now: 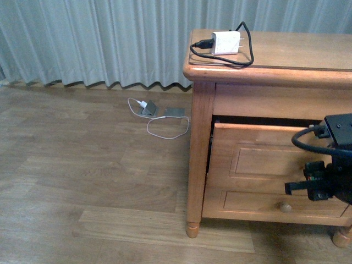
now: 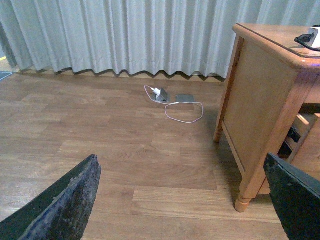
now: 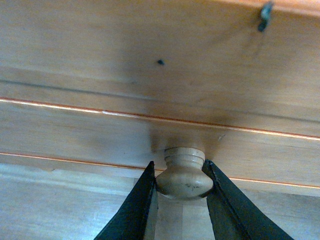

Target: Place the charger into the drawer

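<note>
The charger (image 1: 226,42), a white boxy adapter with a looped black cable, lies on top of the wooden nightstand (image 1: 308,52); a bit of it shows in the left wrist view (image 2: 312,39). The drawer (image 1: 258,157) is pulled partly out, a dark gap above its front. My right gripper (image 3: 183,181) is shut on the drawer's pale round knob (image 3: 184,173), one finger on each side; in the front view the knob shows below the arm (image 1: 330,176). My left gripper (image 2: 185,200) is open and empty above the floor, left of the nightstand.
A white-cabled charger with grey flat pieces (image 1: 154,113) lies on the wooden floor near the grey curtain (image 1: 93,38). The nightstand's front leg (image 1: 192,225) stands on the floor.
</note>
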